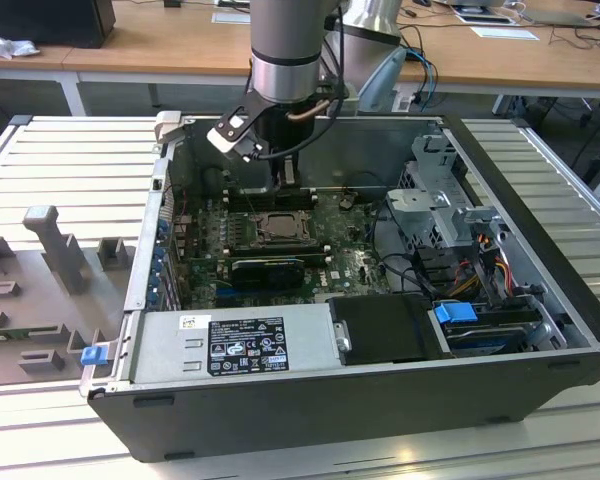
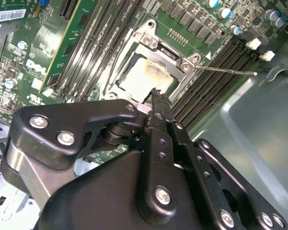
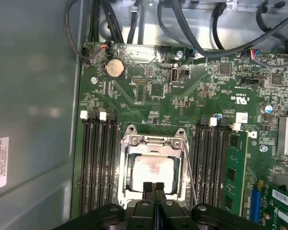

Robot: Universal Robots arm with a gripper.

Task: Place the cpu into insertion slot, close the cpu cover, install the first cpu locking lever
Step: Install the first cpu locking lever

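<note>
The cpu [image 3: 152, 171] lies in the insertion slot [image 3: 126, 178], its pale face marked with a stain. The cpu cover [image 3: 153, 142] lies flat around it as a silver frame. A thin locking lever [image 3: 190, 167] runs along one side of the socket; in the second wrist view the locking lever [image 2: 228, 71] sticks out past the cpu cover [image 2: 167, 53] corner. My gripper [image 3: 153, 188] is shut with its fingers pressed together and nothing between them, its tips just over the cpu's edge. In the exterior view the gripper [image 1: 279, 184] hangs above the socket [image 1: 278, 226].
Black memory slots [image 3: 98, 163] flank the socket on both sides. The open computer case [image 1: 540, 200] has tall walls. In the exterior view a power supply [image 1: 235, 340] lies at the front and drive cages with cables [image 1: 450, 215] at the right. Grey fixtures [image 1: 55, 245] stand on the table.
</note>
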